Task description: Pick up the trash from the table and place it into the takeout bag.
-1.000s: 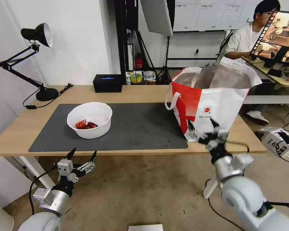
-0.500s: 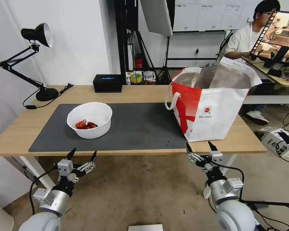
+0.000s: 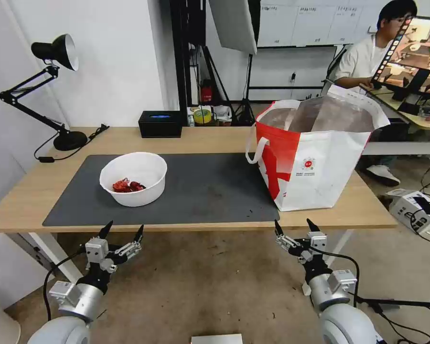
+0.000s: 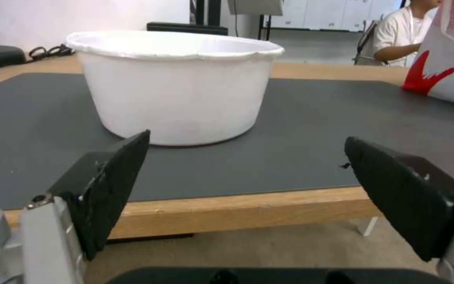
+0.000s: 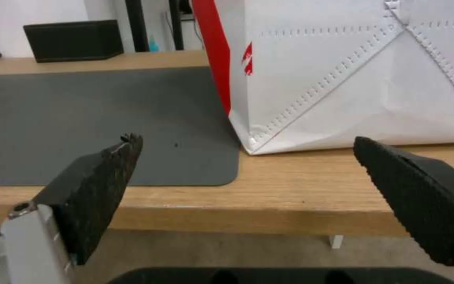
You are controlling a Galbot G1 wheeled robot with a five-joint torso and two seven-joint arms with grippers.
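My left end effector (image 3: pixel 122 230) and right end effector (image 3: pixel 293 227) hang spread and empty in front of the light-wood surface (image 3: pixel 28 186), clear of everything. The round white bowl with red scraps (image 3: pixel 134 178) sits on the dark grey mat (image 3: pixel 210 188), well apart from the white-and-red foil-lined takeout bag (image 3: pixel 315 157), standing open-topped to receive it.

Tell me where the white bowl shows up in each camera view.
Head view: white bowl left of centre, on the grey mat.
Left wrist view: bowl upper centre, beyond the open left gripper.
Right wrist view: not in it.
Shared landmark: the mat.
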